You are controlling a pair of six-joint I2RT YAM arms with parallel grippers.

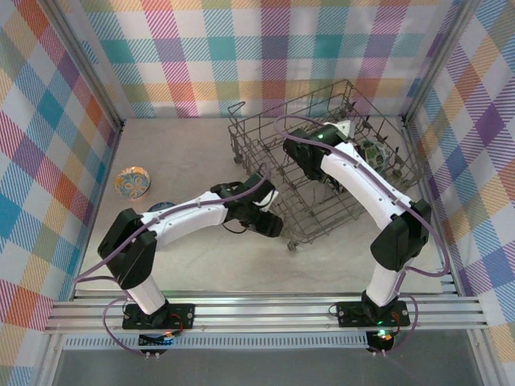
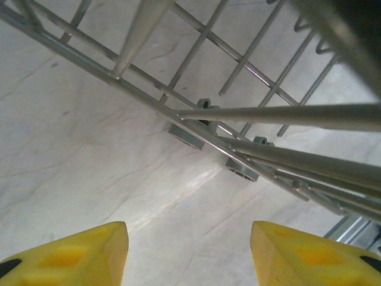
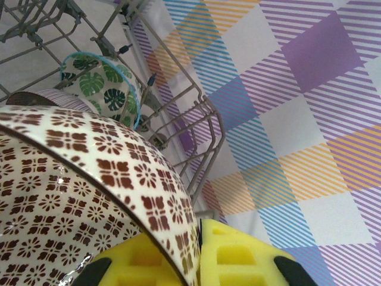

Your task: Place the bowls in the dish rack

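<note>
The dish rack (image 1: 265,153) stands at the back right of the table. My right arm (image 1: 354,181) reaches into it. There my right gripper (image 3: 199,238) is shut on the rim of a beige bowl (image 3: 89,196) with a brown lattice pattern. Behind that bowl, a green-leaf bowl (image 3: 101,83) stands on edge inside the rack (image 3: 196,113), near its right wall (image 1: 374,151). My left gripper (image 1: 273,227) is open and holds nothing. It hangs low over the table (image 2: 119,179) at the rack's front left corner (image 2: 238,113). An orange-teal bowl (image 1: 132,182) sits at the far left.
A dark bowl (image 1: 161,207) lies on the table, partly hidden under my left arm. Plaid walls (image 1: 56,121) close in the table on the left, back and right. A metal rail (image 1: 265,310) runs along the near edge.
</note>
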